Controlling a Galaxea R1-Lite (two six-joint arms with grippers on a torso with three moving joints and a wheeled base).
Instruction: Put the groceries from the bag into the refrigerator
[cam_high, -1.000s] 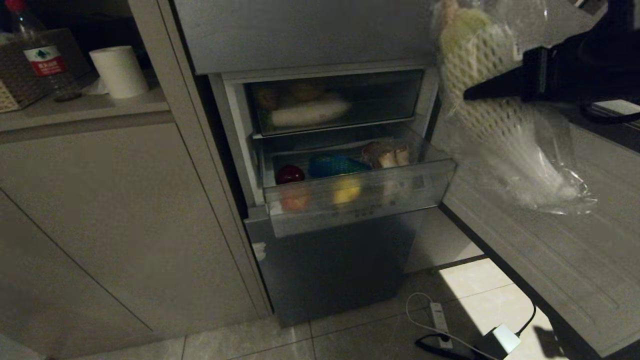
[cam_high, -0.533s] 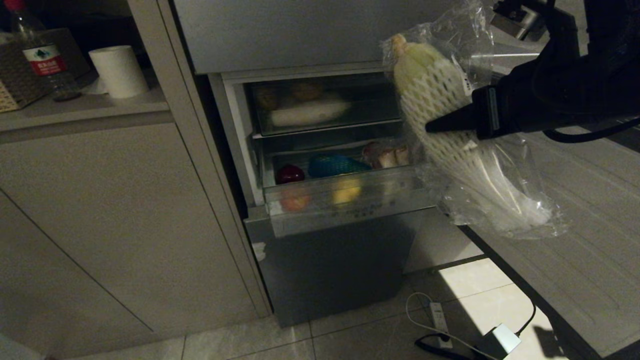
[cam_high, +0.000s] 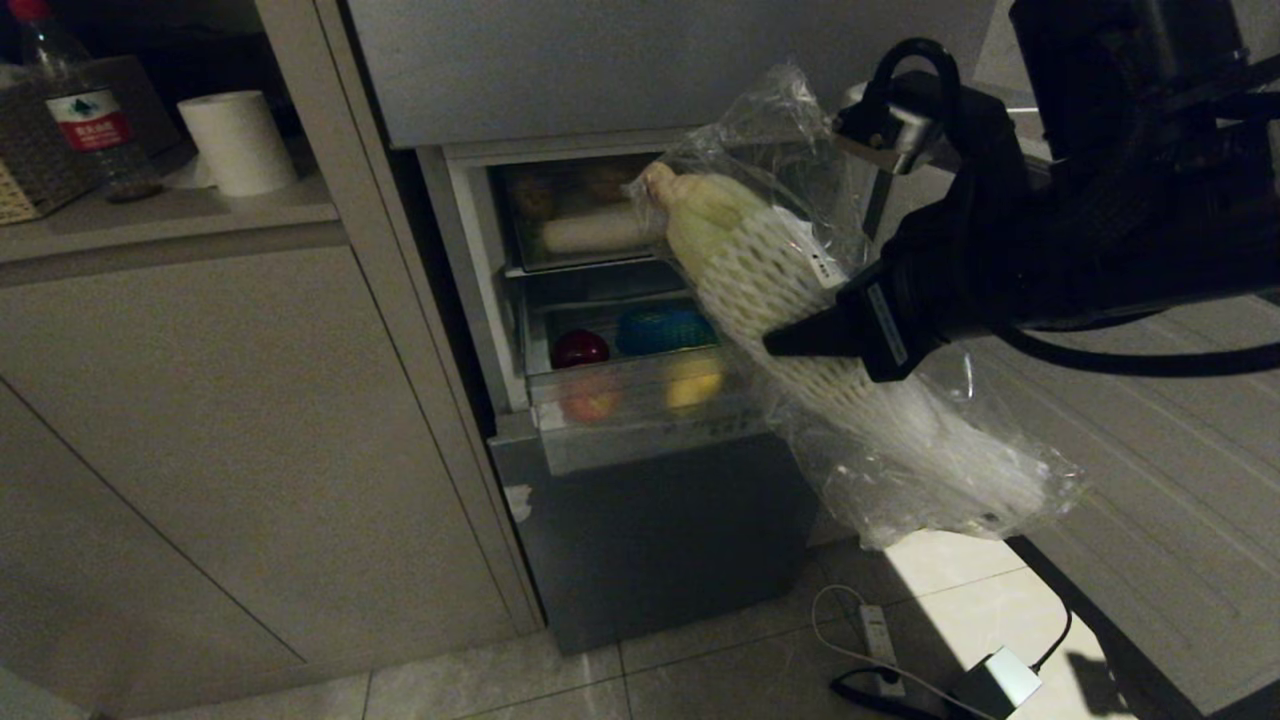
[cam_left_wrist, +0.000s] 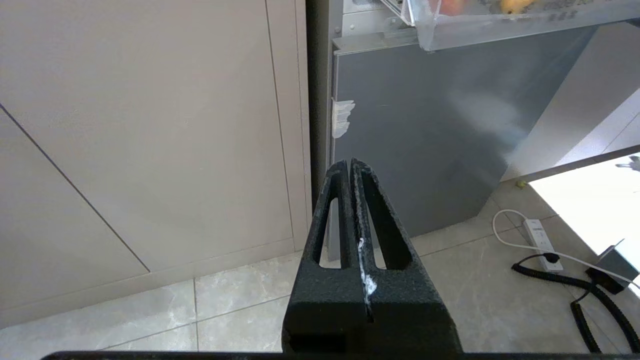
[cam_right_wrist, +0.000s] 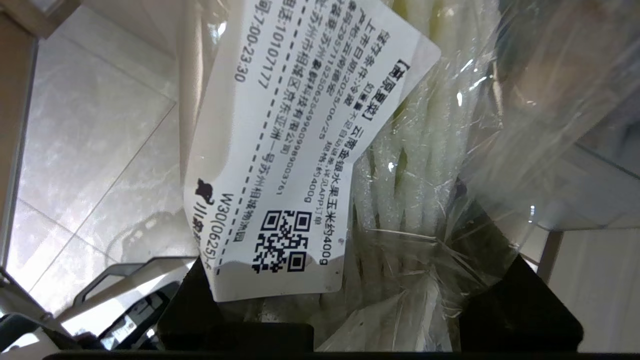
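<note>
Foam-netted corn pack (cam_high: 770, 290), one, in right gripper (cam_high: 800, 345); perhaps four fruits.

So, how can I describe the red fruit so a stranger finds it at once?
Find the grey fridge, then its pulled-out clear drawer. At the drawer's back left lies the red fruit, beside a blue net item; it is the only dark red, round thing.

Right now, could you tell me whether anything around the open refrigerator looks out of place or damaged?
Nothing looks spilled or broken. Two small oddities: pale tape scraps stick to the left edge of the grey-steel refrigerator, and a white power strip with loose cables lies on the tiled floor beside it, where it could snag.
</note>
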